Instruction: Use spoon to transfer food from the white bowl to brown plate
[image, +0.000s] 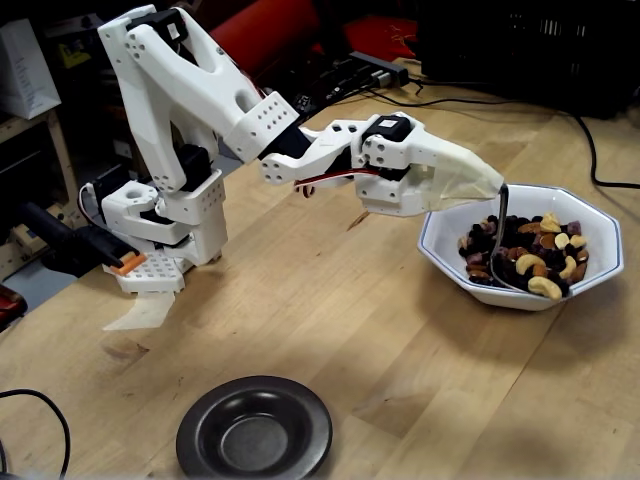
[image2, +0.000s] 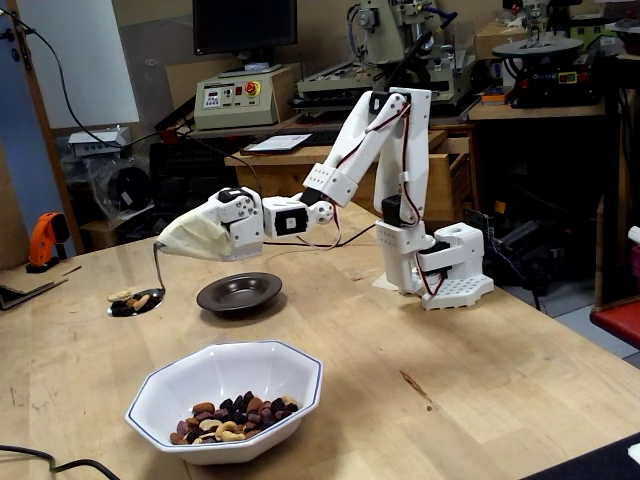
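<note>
Whether the gripper (image: 470, 182) (image2: 185, 236) is apart or pinched together I cannot tell, since a pale fabric cover wraps it to a point in both fixed views and hides the jaws. From that tip the thin handle of the spoon (image: 500, 225) (image2: 157, 268) drops straight down and ends in a shiny oval scoop. The scoop carries a small load of the food (image: 525, 250) (image2: 235, 412): pale cashews with a few dark bits. In one fixed view it sits over the near rim of the white bowl (image: 440, 255). From the other side it shows in the air above the left edge of the white bowl (image2: 165, 385), so it looks lifted clear of the heap, though the angle makes that hard to be sure of. The rest of the nuts and raisins lie piled in the bowl. The brown plate (image: 200, 440) (image2: 215, 300) rests bare on the wooden table (image: 330, 300), well apart from the bowl. The white arm (image: 200, 80) stretches out from its base.
</note>
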